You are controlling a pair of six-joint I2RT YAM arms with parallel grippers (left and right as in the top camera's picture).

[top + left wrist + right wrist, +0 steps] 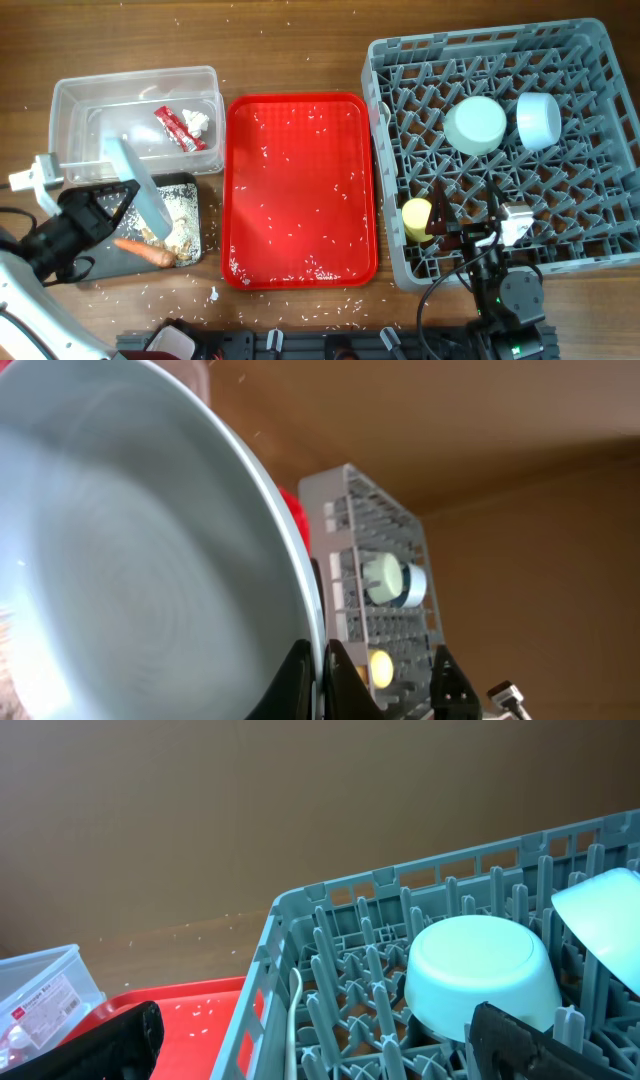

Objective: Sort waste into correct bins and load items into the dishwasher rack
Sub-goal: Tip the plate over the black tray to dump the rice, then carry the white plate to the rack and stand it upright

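My left gripper point(130, 195) is shut on the rim of the pale-blue plate point(138, 188) and holds it tilted on edge over the black tray point(95, 268). The plate fills the left half of the left wrist view point(130, 550). Rice scraps point(183, 222) and the carrot piece point(145, 251) lie in the tray. The clear tub point(80, 110) holds the red wrapper point(178, 128) and the white tissue point(197, 121). The grey rack point(590, 180) holds the mint-green bowl point(475, 124), the light-blue bowl point(538, 119), the yellow cup point(416, 218) and the white spoon point(295, 1020). My right gripper point(320, 1045) is open and empty at the rack's front edge.
The flat red tray point(300, 190), sprinkled with rice grains, lies between the bins and the rack. Loose rice grains are scattered on the wooden table point(300, 50) around the trays.
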